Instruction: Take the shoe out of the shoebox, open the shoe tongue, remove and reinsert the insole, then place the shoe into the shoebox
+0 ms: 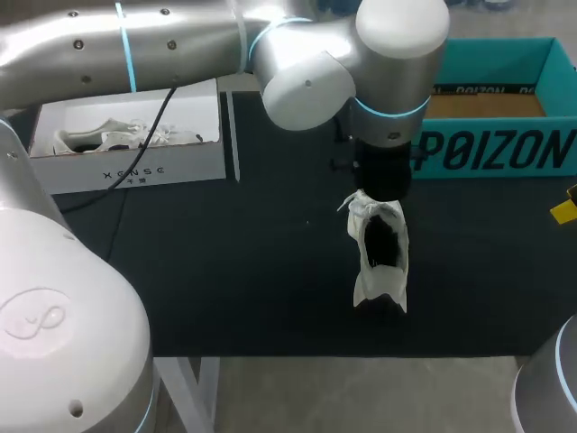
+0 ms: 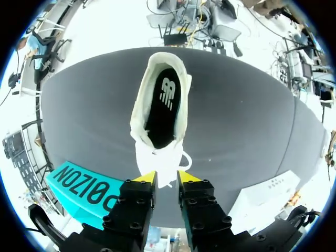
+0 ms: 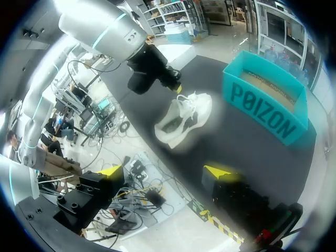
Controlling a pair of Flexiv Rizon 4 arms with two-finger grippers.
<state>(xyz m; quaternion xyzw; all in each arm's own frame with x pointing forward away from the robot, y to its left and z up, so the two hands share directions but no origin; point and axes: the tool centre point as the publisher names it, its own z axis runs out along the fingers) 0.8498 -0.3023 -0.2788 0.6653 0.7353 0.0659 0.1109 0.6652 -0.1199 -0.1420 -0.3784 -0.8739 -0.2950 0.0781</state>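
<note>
Sneaker [image 1: 380,257], white, hangs above the black tabletop [image 1: 225,271] near the teal shoebox [image 1: 487,153], its tongue [image 2: 160,157] clamped between the fingers of the left gripper [image 2: 166,178]. The right gripper [image 3: 165,172] hangs off to the table's side, fingers wide apart.

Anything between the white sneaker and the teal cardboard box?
Nothing: bare black mat separates white sneaker and teal cardboard box, per right wrist view.
</note>
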